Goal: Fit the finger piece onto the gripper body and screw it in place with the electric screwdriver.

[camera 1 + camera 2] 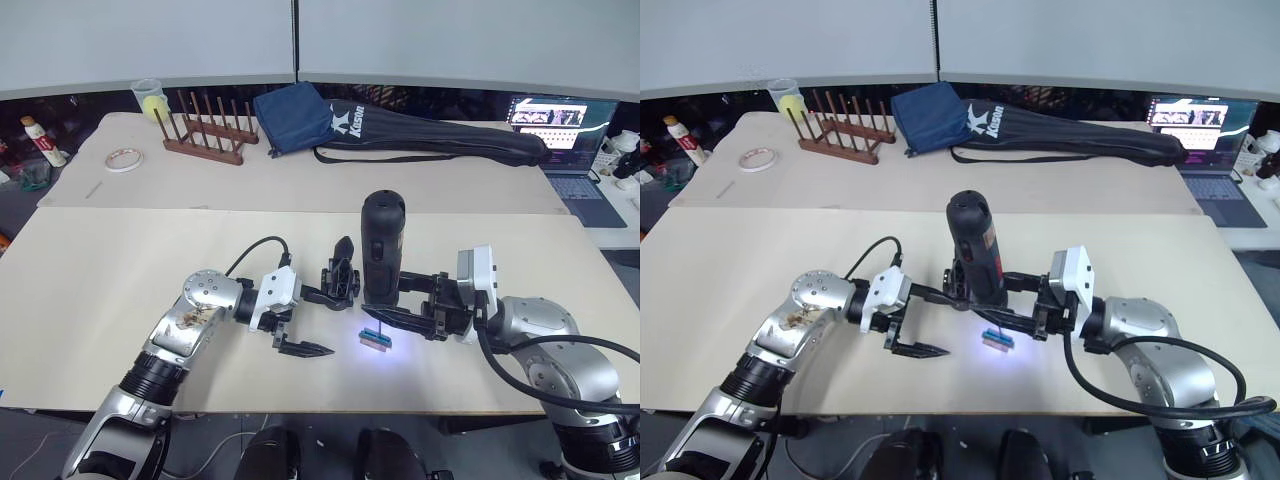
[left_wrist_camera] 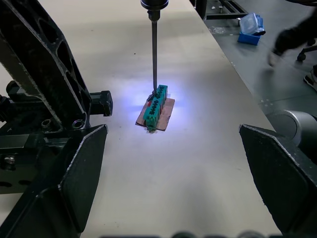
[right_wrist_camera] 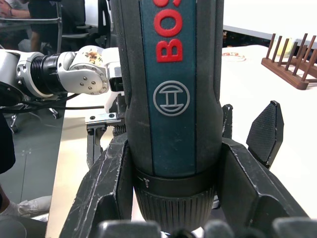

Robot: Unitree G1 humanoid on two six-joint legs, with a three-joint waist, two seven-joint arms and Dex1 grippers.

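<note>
The electric screwdriver [image 3: 171, 99] is showing red letters "BOS", cut off, above a round emblem; the black bag's [image 1: 440, 138] white lettering is readable.

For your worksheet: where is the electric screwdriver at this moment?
The electric screwdriver stands upright at mid-table, clamped in the right gripper, its bit tip down on the small green block, beside the gripper body.

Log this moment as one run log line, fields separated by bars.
right gripper: shut on electric screwdriver, upright | bit tip on green block | left gripper: open, beside gripper body
</note>
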